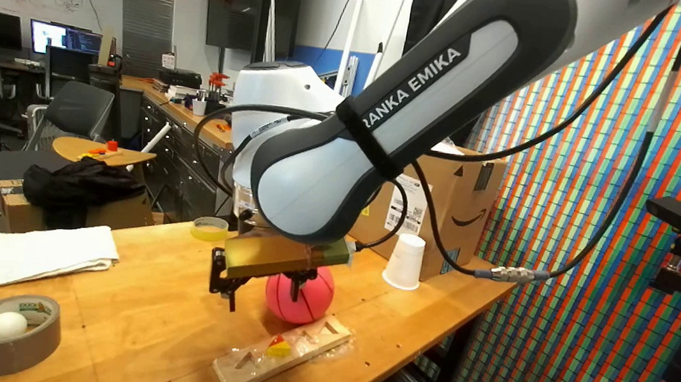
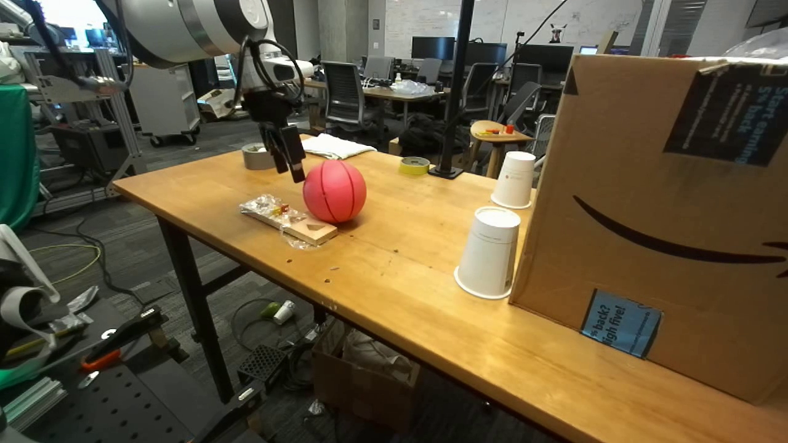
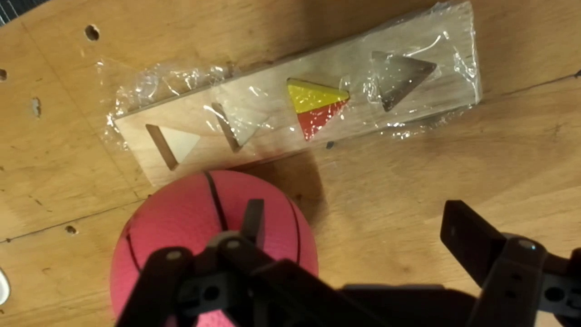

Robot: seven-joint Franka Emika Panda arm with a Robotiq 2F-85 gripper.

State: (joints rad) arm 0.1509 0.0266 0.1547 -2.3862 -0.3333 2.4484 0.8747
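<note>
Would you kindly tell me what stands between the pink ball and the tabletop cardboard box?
In an exterior view, two upturned white cups stand between the pink ball and the cardboard box, nearer the box.

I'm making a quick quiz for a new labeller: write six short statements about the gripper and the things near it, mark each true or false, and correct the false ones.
1. The gripper is open above the table. True.
2. A pink ball rests on the table beside a wooden board. True.
3. The gripper holds the pink ball in the air. False: the pink ball sits on the table and the gripper is open.
4. The wooden board bears a yellow and red triangle. True.
5. The wooden board stands on end. False: it lies flat.
6. The gripper touches the wooden board. False: the two are apart.
</note>
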